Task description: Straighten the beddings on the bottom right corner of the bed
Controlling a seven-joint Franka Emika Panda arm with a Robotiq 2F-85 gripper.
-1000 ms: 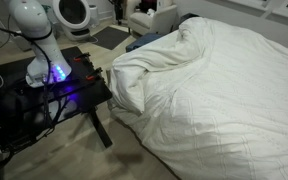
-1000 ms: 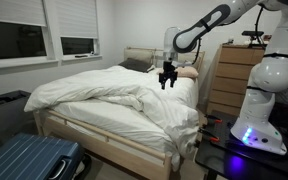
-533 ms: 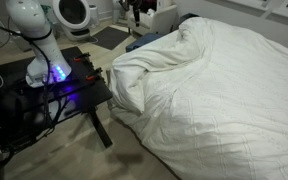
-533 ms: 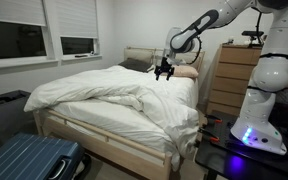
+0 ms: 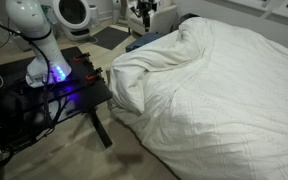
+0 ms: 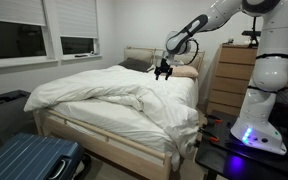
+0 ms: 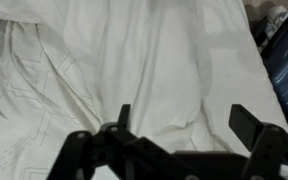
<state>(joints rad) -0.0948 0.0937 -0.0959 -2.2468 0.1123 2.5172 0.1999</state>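
The white wrinkled beddings (image 5: 214,90) cover the bed (image 6: 104,135) in both exterior views, bunched into a thick fold (image 6: 134,98) near the corner closest to the robot base. They fill the wrist view (image 7: 134,70) too. My gripper (image 6: 164,70) hangs in the air above the foot end of the bed near the suitcase, and shows small at the top of an exterior view (image 5: 142,14). In the wrist view its two black fingers (image 7: 249,125) stand wide apart with nothing between them, well above the fabric.
The black robot table (image 5: 54,95) with the white arm base (image 5: 39,45) stands beside the bed. A wooden dresser (image 6: 229,75) is behind the bed, a blue suitcase (image 6: 29,160) at its foot. A white armchair (image 5: 154,18) and a dark pillow (image 5: 149,40) lie beyond the bunched corner.
My gripper has moved farther toward the headboard end of the bed. The beddings have not moved.
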